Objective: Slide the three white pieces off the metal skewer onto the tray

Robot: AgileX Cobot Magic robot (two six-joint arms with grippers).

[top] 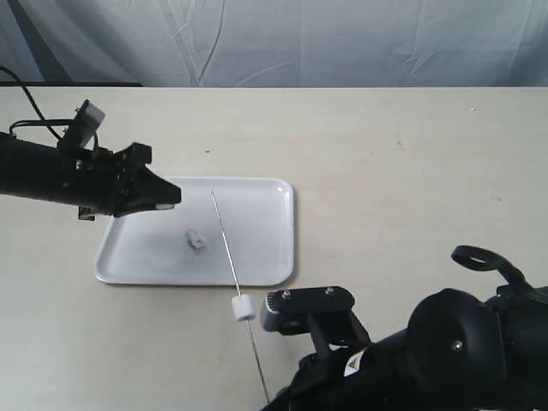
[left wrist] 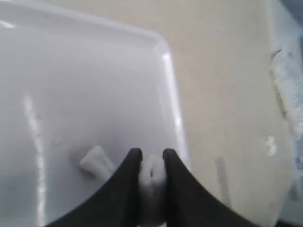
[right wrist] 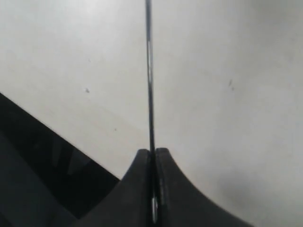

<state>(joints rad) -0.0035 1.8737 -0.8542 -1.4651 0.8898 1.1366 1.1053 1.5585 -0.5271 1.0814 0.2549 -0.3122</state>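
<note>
The white tray (top: 265,257) lies left of centre. One white piece (top: 197,239) rests on it. My left gripper (top: 174,199) hovers over the tray's far left corner, shut on a second white piece (left wrist: 152,171). In the left wrist view the loose piece (left wrist: 94,161) lies on the tray (left wrist: 163,52) beside my left gripper (left wrist: 152,155). The thin metal skewer (top: 224,244) slants over the tray, and the third white piece (top: 241,308) is threaded on it just off the near rim. My right gripper (top: 272,402) is shut on the skewer's near end. The right wrist view shows the skewer (right wrist: 149,71) running out of the shut right gripper (right wrist: 152,152).
A beige table (top: 411,171) carries everything, with a pale cloth backdrop (top: 300,43) behind it. The right arm's black body (top: 462,351) fills the near right corner. A black cable (top: 26,107) loops at the far left.
</note>
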